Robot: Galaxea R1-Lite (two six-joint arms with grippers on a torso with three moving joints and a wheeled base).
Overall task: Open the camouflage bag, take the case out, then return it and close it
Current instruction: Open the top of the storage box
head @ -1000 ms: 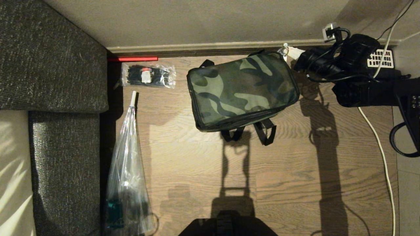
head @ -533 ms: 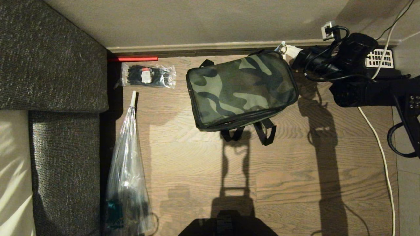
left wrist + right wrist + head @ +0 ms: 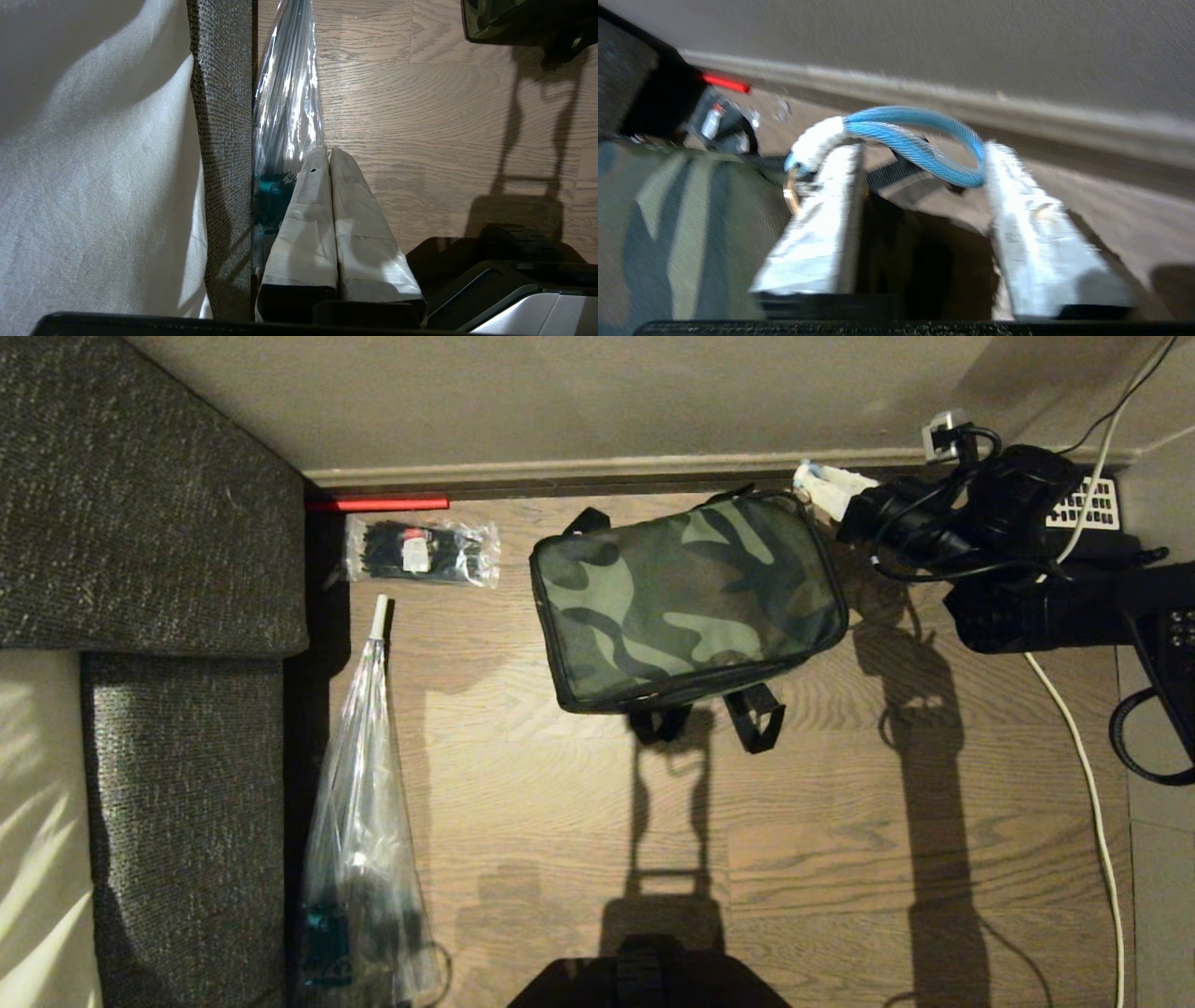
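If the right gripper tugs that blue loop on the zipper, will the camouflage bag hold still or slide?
It will likely slide or swivel: the camouflage bag lies loose on smooth wood floor, nothing pinning it. Its fabric lid looks soft, so it may pucker near the blue loop. The loop looks limp and may slip between the right gripper's open fingers.

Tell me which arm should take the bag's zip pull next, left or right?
Right. The right gripper is open at the bag's far right corner, fingers either side of the blue pull loop. The left gripper is shut, down by the sofa, well away from the bag.
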